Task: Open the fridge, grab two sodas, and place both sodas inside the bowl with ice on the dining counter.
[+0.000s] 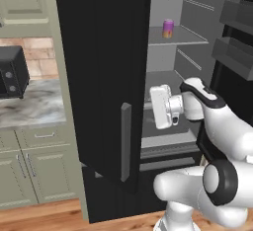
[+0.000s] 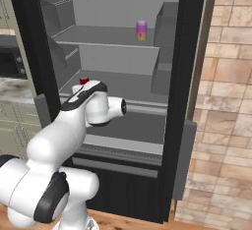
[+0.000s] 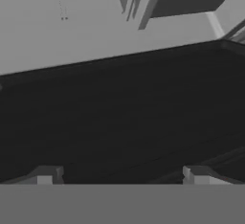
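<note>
Fridge [image 1: 106, 77] stands open. A purple-and-orange soda can [image 1: 168, 28] sits upright on an upper shelf [image 2: 106, 40], long axis vertical, silver top up. A small red thing [image 2: 84, 81] peeks just behind the arm, perhaps the second soda. End effector [image 3: 122, 175] is spread wide and empty, low at the fridge's mouth. The can lies above it and deeper in, so the reach goes up and forward.

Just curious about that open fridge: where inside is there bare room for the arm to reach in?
The upper shelf is bare left of the purple-orange can. The shelf below has a small red thing on it. The door bins crowd the right side.
</note>
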